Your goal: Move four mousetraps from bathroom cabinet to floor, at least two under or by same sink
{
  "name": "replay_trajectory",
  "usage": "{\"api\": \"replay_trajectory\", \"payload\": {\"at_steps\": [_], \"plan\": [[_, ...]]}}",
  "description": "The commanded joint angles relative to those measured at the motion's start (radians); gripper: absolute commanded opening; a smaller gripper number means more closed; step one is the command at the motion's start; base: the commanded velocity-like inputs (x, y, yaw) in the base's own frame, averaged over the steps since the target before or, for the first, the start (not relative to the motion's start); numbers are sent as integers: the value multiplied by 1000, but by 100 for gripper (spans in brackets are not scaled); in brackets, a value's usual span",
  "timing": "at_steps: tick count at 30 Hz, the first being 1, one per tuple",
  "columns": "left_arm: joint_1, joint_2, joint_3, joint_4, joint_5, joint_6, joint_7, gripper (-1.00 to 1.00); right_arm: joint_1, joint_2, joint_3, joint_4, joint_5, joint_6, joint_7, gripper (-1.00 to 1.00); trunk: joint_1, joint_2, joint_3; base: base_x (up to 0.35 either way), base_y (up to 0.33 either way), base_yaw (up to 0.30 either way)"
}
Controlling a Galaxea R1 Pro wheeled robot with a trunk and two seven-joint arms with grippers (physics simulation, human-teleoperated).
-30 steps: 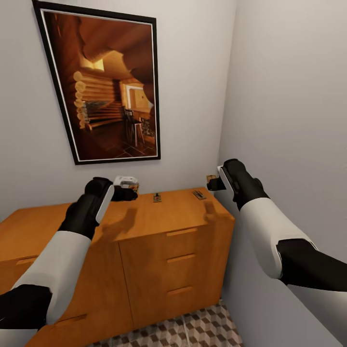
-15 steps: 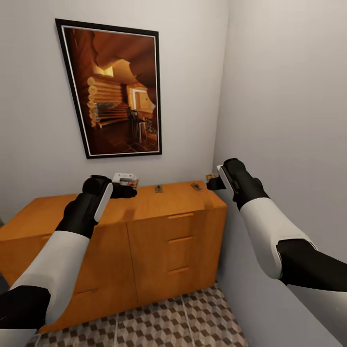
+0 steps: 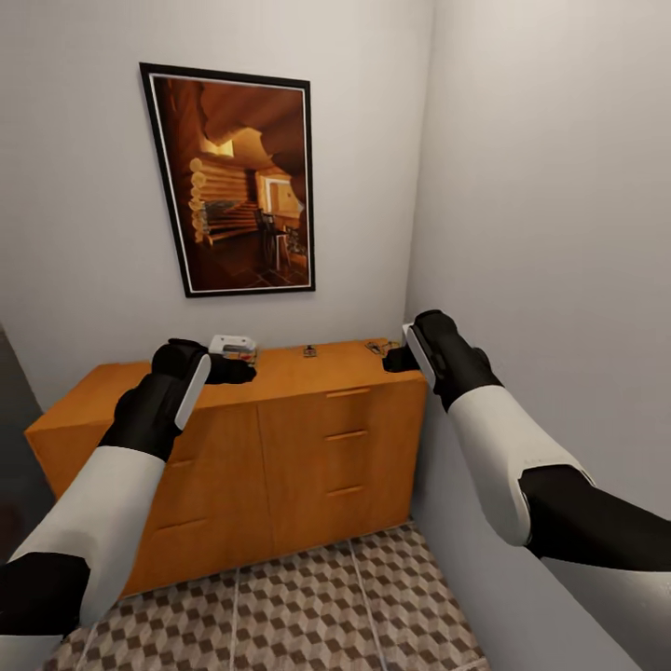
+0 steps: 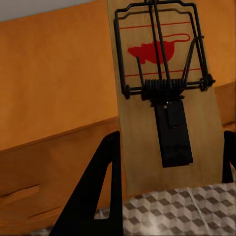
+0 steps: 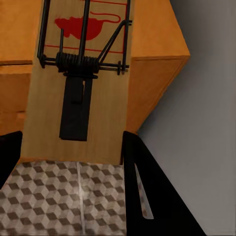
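Observation:
Each gripper is shut on a mousetrap, a pale wooden board with a red mouse mark and black wire spring. The left wrist view shows one mousetrap (image 4: 167,98) clamped in my left gripper (image 4: 169,162). The other mousetrap (image 5: 81,83) sits in my right gripper (image 5: 73,147). From the head, my left gripper (image 3: 228,368) hovers over the orange cabinet (image 3: 308,438) top and my right gripper (image 3: 396,359) is at its right end. Two more mousetraps (image 3: 308,351) (image 3: 376,347) lie on the cabinet top. Cube-patterned bathroom floor (image 3: 308,606) lies below. The sink is out of view.
A framed picture (image 3: 244,177) of a log interior hangs above the cabinet. A grey wall (image 3: 559,233) closes the right side, close to my right arm. The cabinet has drawers (image 3: 347,435) on its right half and fills the corner.
The camera has drawn back from the cabinet, so it looks smaller and more floor shows. Both grippers still hold their mousetraps in front of me.

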Motion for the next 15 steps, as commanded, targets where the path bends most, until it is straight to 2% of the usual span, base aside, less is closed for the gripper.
{"api": "replay_trajectory", "payload": {"at_steps": [1, 9, 15], "plan": [[-1, 2, -2, -2, 4, 4, 3, -100, 0, 1, 2, 0, -3, 4, -6, -100, -1, -1, -1, -346, 0, 0], [-1, 12, 0, -6, 2, 3, 3, -100, 34, 3, 3, 0, 0, 4, -12, -100, -1, -1, -1, -346, 0, 0], [-1, 17, 1, -8, 2, 2, 3, -100, 48, 5, 3, 0, 0, -27, -13, -100, -1, -1, -1, -346, 0, 0]]}}
